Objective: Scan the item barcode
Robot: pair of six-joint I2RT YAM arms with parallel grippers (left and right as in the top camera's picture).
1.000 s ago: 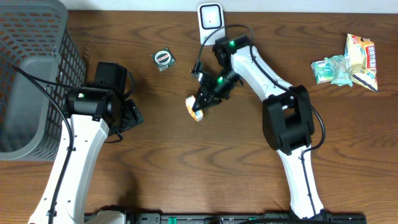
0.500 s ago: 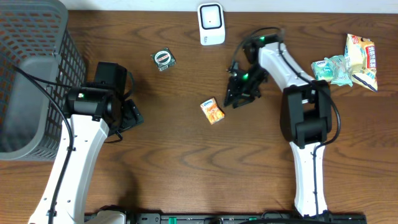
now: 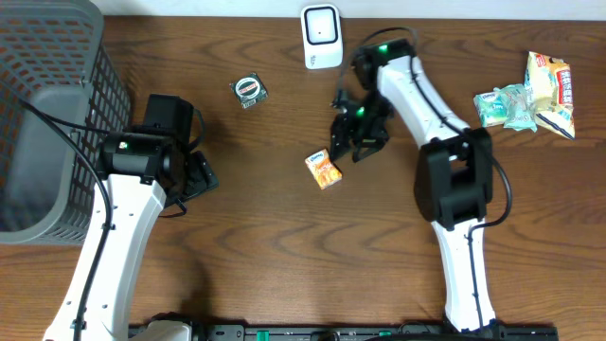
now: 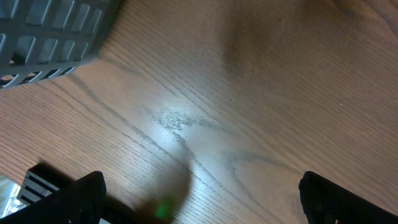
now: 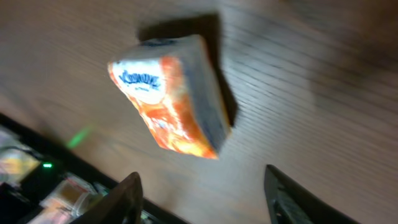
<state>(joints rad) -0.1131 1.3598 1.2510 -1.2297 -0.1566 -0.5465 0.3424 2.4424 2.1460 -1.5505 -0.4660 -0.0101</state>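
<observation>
Since a second ago the right fingers (image 5: 127, 199) have let go of the orange packet (image 3: 324, 170), swung off to the right and come back; they hang just beside the packet on its far right, parted about halfway, with nothing between them. The packet lies flat near the middle of the brown wooden tabletop (image 3: 284, 265), in the same place as half a second ago. Bare wood lies open on its near side and to its left. One grey mesh basket (image 3: 57, 104) fills the far left corner. Of the two white arms, the left one stands next to the basket, its left fingers (image 4: 74, 196) spread wide and empty over bare wood. Near the right edge lie two snack bags (image 3: 526, 95), one pale green and one yellow and red, their print too small to read. One white scanner (image 3: 321, 36) stands at the far edge. The packet's white top carries a blue logo, too blurred to read. One small square item (image 3: 250, 89) lies left of the scanner.
</observation>
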